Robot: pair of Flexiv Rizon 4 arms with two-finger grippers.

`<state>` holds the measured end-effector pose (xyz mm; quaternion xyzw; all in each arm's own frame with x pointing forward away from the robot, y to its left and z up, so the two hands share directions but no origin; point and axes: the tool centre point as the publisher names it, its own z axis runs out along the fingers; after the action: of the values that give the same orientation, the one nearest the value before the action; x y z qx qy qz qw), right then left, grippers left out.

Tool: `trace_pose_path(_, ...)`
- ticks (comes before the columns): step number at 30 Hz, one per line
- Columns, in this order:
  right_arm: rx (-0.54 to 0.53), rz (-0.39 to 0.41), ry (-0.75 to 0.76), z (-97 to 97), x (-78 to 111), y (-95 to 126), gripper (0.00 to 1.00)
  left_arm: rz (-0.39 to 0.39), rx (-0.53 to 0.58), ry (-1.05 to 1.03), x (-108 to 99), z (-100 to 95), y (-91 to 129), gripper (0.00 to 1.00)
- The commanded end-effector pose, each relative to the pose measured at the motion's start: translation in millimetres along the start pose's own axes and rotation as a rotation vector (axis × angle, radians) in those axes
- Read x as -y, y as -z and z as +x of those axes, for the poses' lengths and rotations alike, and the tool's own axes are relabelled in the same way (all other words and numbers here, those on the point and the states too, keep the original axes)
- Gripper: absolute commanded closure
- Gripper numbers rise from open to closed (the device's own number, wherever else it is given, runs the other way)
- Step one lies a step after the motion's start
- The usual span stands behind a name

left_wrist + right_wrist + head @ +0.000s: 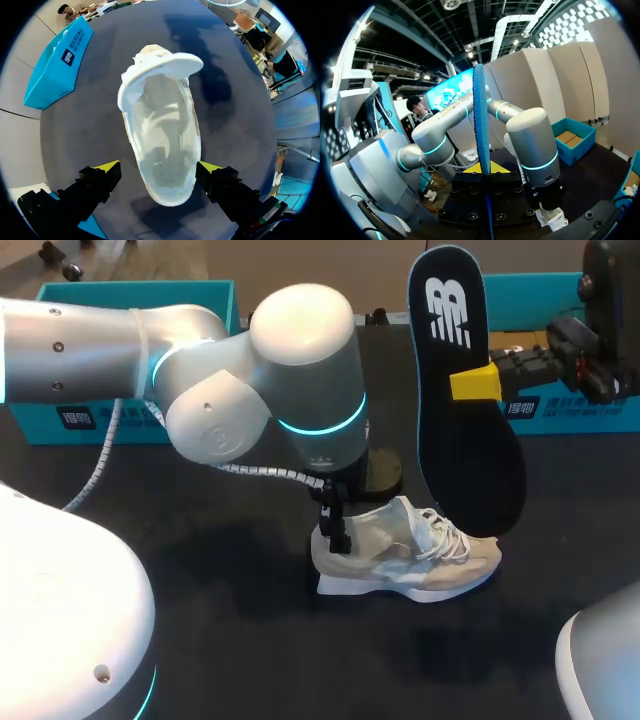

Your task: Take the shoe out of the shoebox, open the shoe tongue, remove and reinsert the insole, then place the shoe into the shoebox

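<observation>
Table (200, 640) centre: shoe (410, 555); right hand (475, 383) holds insole (470, 470) upright.

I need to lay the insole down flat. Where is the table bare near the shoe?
Bare table lies in front of the shoe, toward the near edge, and to its left. Crowded: the left gripper straddles the heel, and the insole in the right gripper hangs upright near the toe.

Beige laced shoe (410, 555) upright, black insole (470, 430) vertical above its toe
</observation>
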<state>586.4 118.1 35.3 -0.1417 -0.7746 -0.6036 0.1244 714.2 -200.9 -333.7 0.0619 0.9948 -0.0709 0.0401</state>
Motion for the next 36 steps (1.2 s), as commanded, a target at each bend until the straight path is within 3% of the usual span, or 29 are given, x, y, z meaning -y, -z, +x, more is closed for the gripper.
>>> trace_pose_path(1, -0.004, 0.005, -0.001, -3.0, -2.3, -2.1, 1.0, -0.014, 0.005, 0.011, 9.7, -8.5, 7.4, 0.0)
trace_pose_path(12, -0.004, 0.005, -0.001, -3.0, -2.3, -2.1, 1.0, -0.046, -0.026, 0.04, 44.0, -38.6, -32.3, 0.0)
trace_pose_path(16, -0.004, 0.005, -0.001, -3.0, -2.3, -2.1, 1.0, -0.059, -0.033, 0.034, 50.1, -41.3, -44.8, 0.0)
trace_pose_path(24, -0.004, 0.005, -0.001, -3.0, -2.3, -2.1, 1.0, -0.054, -0.065, 0.034, 46.3, -39.6, -52.4, 0.0)
trace_pose_path(27, -0.004, 0.005, -0.001, -3.0, -2.3, -2.1, 1.0, -0.054, -0.076, 0.038, 41.0, -37.2, -55.0, 0.04)
trace_pose_path(29, -0.004, 0.005, -0.001, -3.0, -2.3, -2.1, 1.0, -0.062, -0.085, 0.043, 38.2, -35.7, -57.8, 0.14)
trace_pose_path(30, -0.004, 0.005, -0.001, -3.0, -2.3, -2.1, 1.0, -0.063, -0.088, 0.045, 37.0, -35.1, -58.8, 0.24)
trace_pose_path(33, -0.004, 0.005, -0.001, -3.0, -2.3, -2.1, 1.0, -0.062, -0.097, 0.05, 34.2, -32.7, -59.5, 0.69)
trace_pose_path(34, -0.004, 0.005, -0.001, -3.0, -2.3, -2.1, 1.0, -0.062, -0.097, 0.05, 33.6, -31.8, -59.2, 0.93)
trace_pose_path(35, -0.004, 0.005, -0.001, -3.0, -2.3, -2.1, 1.0, -0.061, -0.096, 0.049, 32.7, -31.1, -58.6, 1.0)
trace_pose_path(36, -0.004, 0.005, -0.001, -3.0, -2.3, -2.1, 1.0, -0.058, -0.095, 0.048, 32.0, -30.1, -57.7, 1.0)
